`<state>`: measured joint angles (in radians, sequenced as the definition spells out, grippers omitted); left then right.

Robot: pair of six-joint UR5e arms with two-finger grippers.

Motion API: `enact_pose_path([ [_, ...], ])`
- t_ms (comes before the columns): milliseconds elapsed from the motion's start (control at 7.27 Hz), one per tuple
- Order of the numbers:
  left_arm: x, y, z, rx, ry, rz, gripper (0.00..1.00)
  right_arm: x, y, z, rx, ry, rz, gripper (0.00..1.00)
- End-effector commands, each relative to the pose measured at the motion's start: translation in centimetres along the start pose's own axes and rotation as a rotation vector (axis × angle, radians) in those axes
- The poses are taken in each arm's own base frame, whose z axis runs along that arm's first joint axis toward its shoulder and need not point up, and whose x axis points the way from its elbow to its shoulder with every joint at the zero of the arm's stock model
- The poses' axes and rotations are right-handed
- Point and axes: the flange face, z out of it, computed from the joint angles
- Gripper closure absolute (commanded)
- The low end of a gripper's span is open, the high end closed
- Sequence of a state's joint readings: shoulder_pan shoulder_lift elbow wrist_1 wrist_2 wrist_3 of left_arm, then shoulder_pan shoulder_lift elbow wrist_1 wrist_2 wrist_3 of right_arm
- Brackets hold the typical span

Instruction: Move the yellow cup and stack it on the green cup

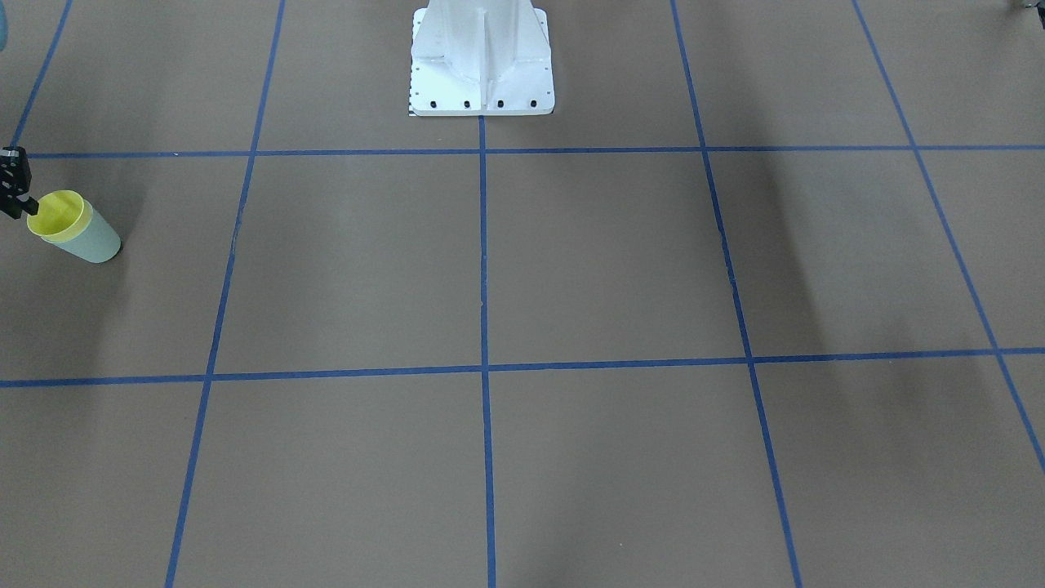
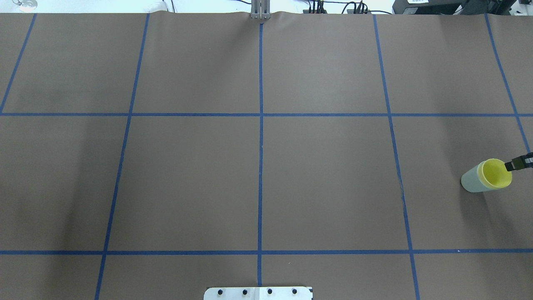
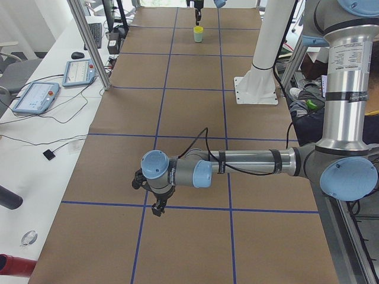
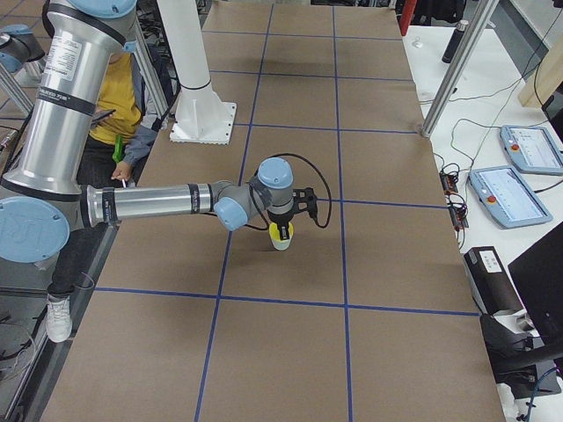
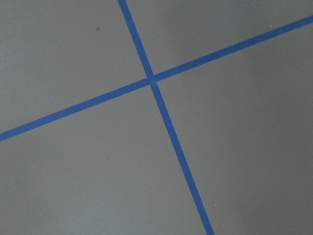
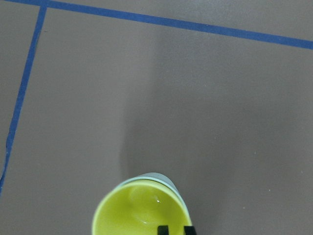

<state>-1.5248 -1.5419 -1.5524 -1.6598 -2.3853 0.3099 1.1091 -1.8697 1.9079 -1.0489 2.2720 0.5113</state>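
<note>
Yellow cup (image 6: 137, 210) is sitting nested in the green cup (image 2: 470, 181) near the table's (image 2: 333, 187) right edge. The right gripper (image 6: 174, 229) is straddling its rim — clamped or freed, I cannot tell. Retreating unreleased risks toppling the 2 cups. The left gripper is empty; whether it is open or closed is likewise unclear.

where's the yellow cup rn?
The yellow cup sits nested in the green cup at the overhead view's far right edge, on the robot's right side, with the right claw at its rim.
</note>
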Motion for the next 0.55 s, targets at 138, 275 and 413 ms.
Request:
enact_pose_path([
  [138, 0.0, -0.1, 0.0, 0.001, 0.0, 0.001, 0.0, -0.1, -0.1, 0.0, 0.006, 0.001, -0.012, 0.0],
  [275, 0.1, -0.1, -0.1, 0.002, -0.001, 0.002, 0.0, 0.2, 0.1, 0.0, 0.004, -0.002, -0.013, 0.0],
  [413, 0.1, -0.1, -0.1, 0.002, 0.001, 0.002, 0.0, 1.0, 0.5, 0.2, -0.006, 0.002, 0.005, 0.0],
])
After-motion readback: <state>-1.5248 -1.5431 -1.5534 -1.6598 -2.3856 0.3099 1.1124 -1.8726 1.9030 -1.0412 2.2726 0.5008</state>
